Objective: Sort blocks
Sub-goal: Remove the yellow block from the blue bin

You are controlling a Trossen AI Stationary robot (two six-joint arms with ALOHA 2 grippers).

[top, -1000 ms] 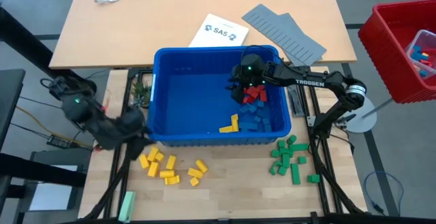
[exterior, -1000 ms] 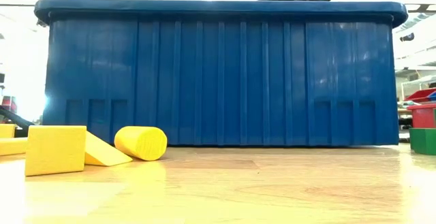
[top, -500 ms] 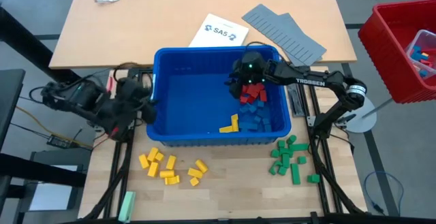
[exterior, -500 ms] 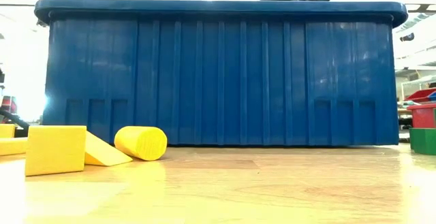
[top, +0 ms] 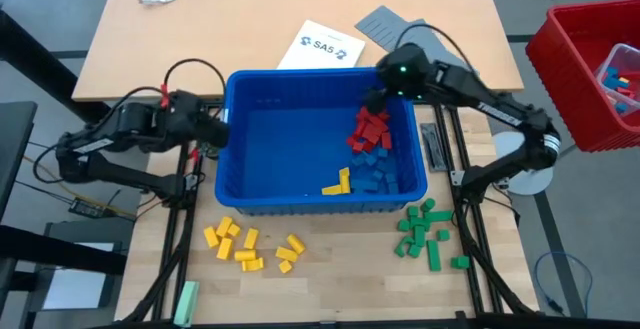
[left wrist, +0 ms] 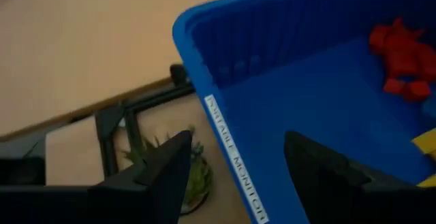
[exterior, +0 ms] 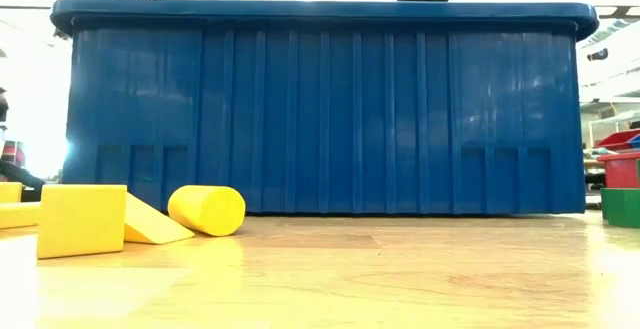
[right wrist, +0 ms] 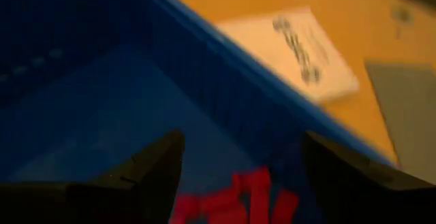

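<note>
A blue bin (top: 250, 184) stands mid-table and holds a heap of red blocks (top: 372, 127), blue blocks (top: 380, 171) and a few yellow blocks (top: 338, 182). On the table in front of it lie a pile of yellow blocks (top: 250, 244) at near left and a pile of green blocks (top: 428, 229) at near right. My left gripper (left wrist: 235, 169) hangs open above the bin's left rim (left wrist: 228, 149), holding nothing. My right gripper (right wrist: 242, 166) hangs open above the bin's far right corner, over the red blocks (right wrist: 231, 197), also holding nothing.
Grey ridged panels (top: 420, 47) and a white booklet (top: 320, 44) lie on the far table behind the bin. A red crate (top: 590, 69) stands off the right edge. A pale green bar (top: 187, 299) lies at the near left. In the low view, the bin wall (exterior: 320, 109) hides its contents.
My left gripper has swung from beside the yellow pile toward the table's far edge and turned, ending at the bin's left rim. My right gripper has risen out of the bin from the red blocks and drawn toward the far right corner. The red heap now lies uncovered.
</note>
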